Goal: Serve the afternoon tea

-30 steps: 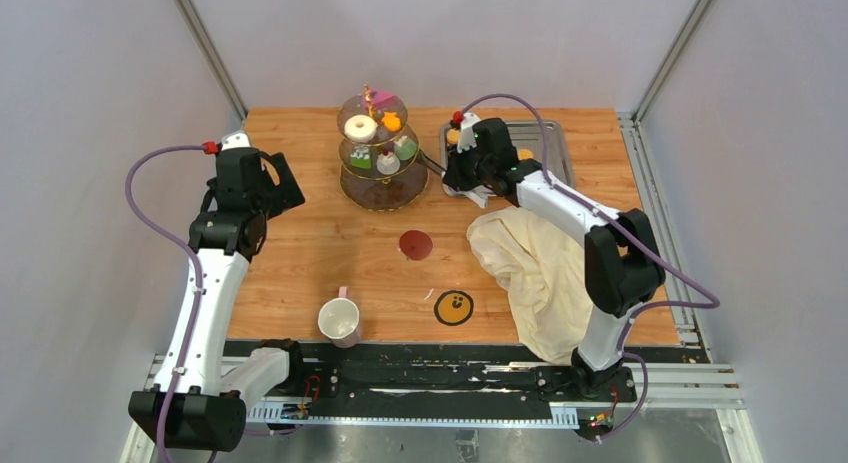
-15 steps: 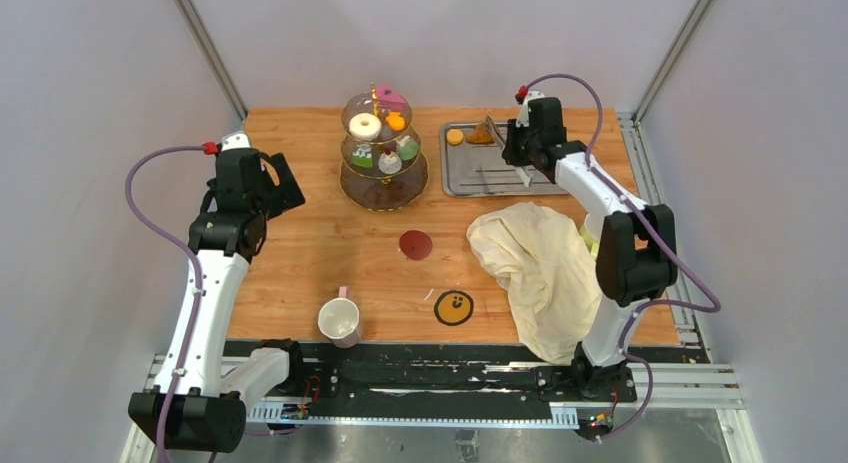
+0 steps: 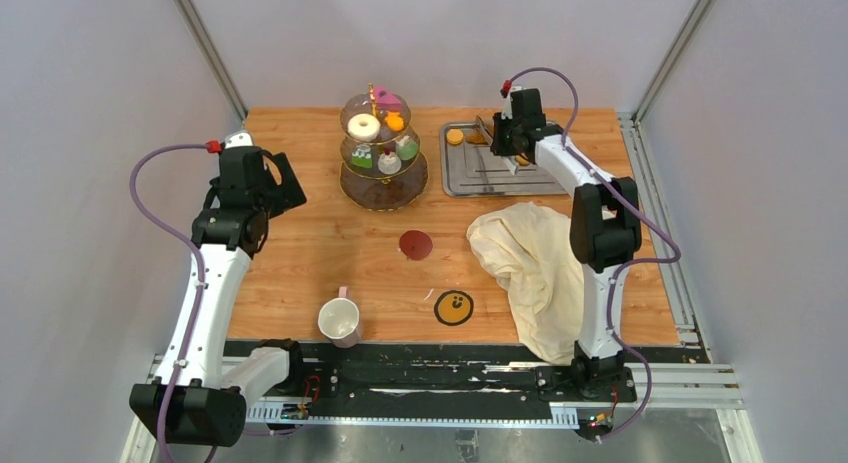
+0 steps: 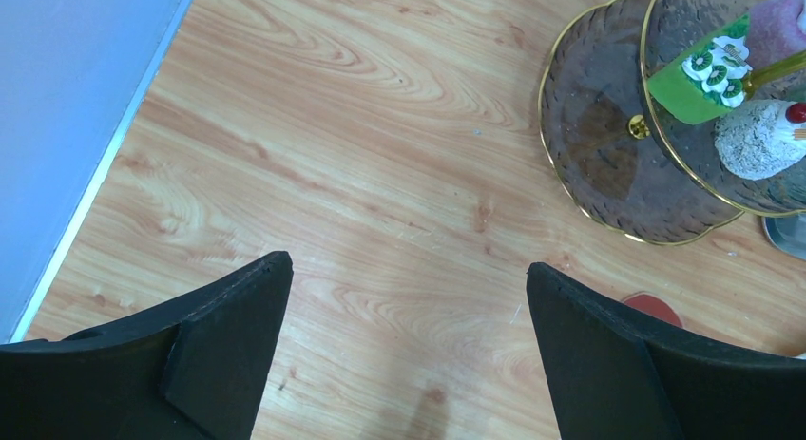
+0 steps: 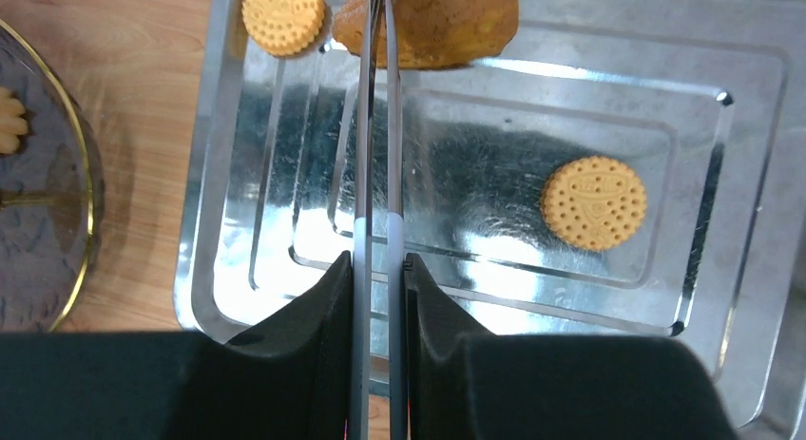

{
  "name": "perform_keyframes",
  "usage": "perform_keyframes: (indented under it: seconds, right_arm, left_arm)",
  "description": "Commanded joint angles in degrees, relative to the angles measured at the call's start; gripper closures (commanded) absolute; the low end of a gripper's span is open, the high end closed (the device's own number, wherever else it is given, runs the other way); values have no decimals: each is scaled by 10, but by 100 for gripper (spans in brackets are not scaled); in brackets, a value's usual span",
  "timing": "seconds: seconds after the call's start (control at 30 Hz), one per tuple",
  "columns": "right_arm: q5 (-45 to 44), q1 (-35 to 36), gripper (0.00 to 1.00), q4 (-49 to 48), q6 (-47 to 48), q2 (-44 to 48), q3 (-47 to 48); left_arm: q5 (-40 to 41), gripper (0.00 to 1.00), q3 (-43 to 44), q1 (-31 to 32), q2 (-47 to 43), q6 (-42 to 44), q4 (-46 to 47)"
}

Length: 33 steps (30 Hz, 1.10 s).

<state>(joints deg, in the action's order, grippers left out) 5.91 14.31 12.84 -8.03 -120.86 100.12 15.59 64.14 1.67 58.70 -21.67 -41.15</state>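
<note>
While the steel tray (image 5: 204, 269) lies below the right pincer (image 5: 378, 269), it holds two orange biscuits (image 5: 282, 17), one ahead-left of the fingers and one (image 5: 594, 202) to their right. It also holds a brown pastry (image 5: 447, 22) at the tips of the metal tongs (image 5: 377, 126). The right pincer is clamped on these tongs, blades pressed together, arm stretched far forward. The left pincer (image 4: 409, 307) is spread wide, empty, above the table (image 4: 380, 126). The glass stand (image 4: 608, 164), carrying small cakes (image 4: 708, 74), stands ahead-right of it.
</note>
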Motion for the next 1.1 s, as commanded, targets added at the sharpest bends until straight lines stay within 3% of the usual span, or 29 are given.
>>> perform_keyframes:
  seconds: [0.0, 0.57, 0.73, 1.07]
  right_arm:
    - [6, -2, 84, 22, -9, -12, 17]
    - [2, -13, 86, 33, -2, 198, -198]
    - [34, -9, 86, 21, -23, 174, -146]
    - [24, 14, 91, 71, -69, -1, 53]
  left_arm:
    - [-2, 2, 4, -3, 6, -3, 20]
    - [-16, 2, -2, -3, 12, -6, 32]
    - [-26, 2, -5, -3, 12, -12, 35]
    - [-9, 2, -8, -3, 1, -6, 26]
